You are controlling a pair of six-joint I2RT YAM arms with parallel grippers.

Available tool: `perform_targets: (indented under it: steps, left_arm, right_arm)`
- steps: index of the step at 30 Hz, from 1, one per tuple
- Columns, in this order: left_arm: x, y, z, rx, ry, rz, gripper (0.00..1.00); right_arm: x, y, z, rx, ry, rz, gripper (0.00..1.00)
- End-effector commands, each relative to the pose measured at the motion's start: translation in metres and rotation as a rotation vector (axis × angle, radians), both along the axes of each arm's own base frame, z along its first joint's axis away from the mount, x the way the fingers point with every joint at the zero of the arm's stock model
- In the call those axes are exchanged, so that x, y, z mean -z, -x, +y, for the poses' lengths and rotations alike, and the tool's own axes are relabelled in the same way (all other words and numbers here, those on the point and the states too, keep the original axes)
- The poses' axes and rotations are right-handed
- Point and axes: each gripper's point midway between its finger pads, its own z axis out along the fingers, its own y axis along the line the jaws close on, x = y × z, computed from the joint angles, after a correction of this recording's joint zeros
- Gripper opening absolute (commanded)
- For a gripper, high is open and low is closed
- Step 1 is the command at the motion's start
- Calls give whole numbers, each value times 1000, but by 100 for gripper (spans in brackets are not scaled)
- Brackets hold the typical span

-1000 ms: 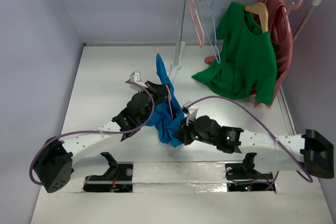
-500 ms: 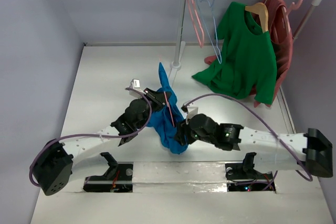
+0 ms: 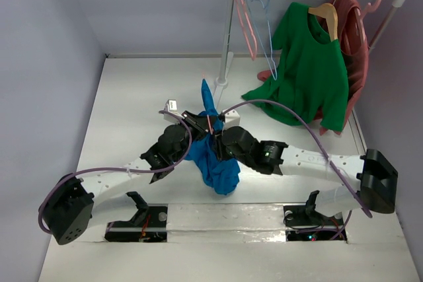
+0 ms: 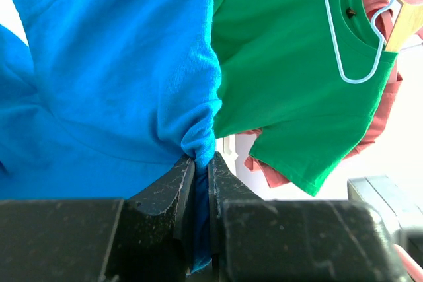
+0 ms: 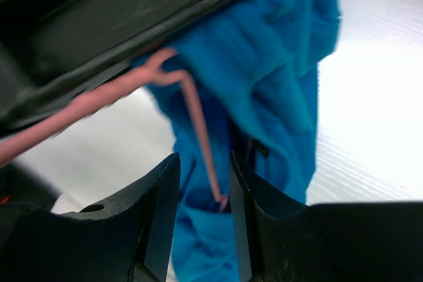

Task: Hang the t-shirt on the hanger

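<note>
The bright blue t-shirt point(image 3: 217, 163) hangs crumpled between both arms at the table's middle. My left gripper point(image 3: 199, 123) is shut on a bunched fold of it, as the left wrist view shows point(image 4: 201, 163), with the t-shirt point(image 4: 119, 64) spread above the jaws. The pale-pink wire hanger point(image 3: 209, 123) runs through the cloth; only a short piece shows from above. In the right wrist view the hanger's wire point(image 5: 198, 130) lies between the parted jaws of my right gripper point(image 5: 205, 173), untouched, with the t-shirt point(image 5: 277, 64) behind. My right gripper point(image 3: 222, 142) is right beside the left one.
A white clothes rack point(image 3: 229, 31) stands at the back right. On it hang pink hangers point(image 3: 247, 24), a light-blue wire hanger point(image 3: 266, 31), a green t-shirt point(image 3: 307, 74) on a wooden hanger point(image 3: 325, 14), and a dark red garment point(image 3: 358, 44). Grey walls enclose the table.
My right gripper has moved toward the back, close against the left gripper and the hanger wire. The t-shirt's top point has sunk lower and its bottom hangs nearer the front.
</note>
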Motion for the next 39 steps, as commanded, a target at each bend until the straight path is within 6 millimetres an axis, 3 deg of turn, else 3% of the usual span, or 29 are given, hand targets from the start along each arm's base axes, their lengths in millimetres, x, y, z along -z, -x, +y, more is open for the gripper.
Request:
perform_targets:
  steps: [1, 7, 8, 11, 14, 15, 17, 18, 20, 26, 30, 39]
  left_arm:
    - [-17, 3, 0, 11, 40, -31, 0]
    - [-16, 2, 1, 9, 28, -30, 0]
    - [-16, 2, 1, 9, 27, -27, 0]
    - [-14, 1, 3, -1, 12, -27, 0]
    - [-16, 1, 5, -10, -3, -37, 13]
    - [-20, 0, 5, -11, -10, -47, 30]
    - [-16, -5, 8, -15, -92, -55, 47]
    - [-28, -12, 9, -22, -112, -79, 59]
    - [-20, -25, 16, -23, -220, -71, 64]
    - [-47, -50, 43, -106, -271, -139, 60]
    - [-51, -66, 46, -115, -327, -149, 58]
    - [-57, -77, 23, -30, -358, -217, 44]
  right_arm:
    - [-29, -25, 1, 94, -24, -94, 40]
    - [-21, -24, -2, 111, -54, -94, 29]
    - [-21, -25, -2, 112, -58, -95, 19]
    - [-17, -25, -2, 113, -54, -93, 1]
    - [-12, -24, -3, 111, -53, -91, 0]
    - [-13, -23, -3, 108, -60, -90, 0]
    - [-11, -18, -4, 89, -60, -76, 0]
    - [-10, -17, -5, 83, -56, -74, 0]
    - [-9, -14, -10, 70, -52, -63, 0]
    - [-10, 1, -15, 8, -65, -36, 0]
    - [-17, 7, -16, -18, -94, -33, 0]
    - [-19, 13, -14, -51, -112, -22, 0]
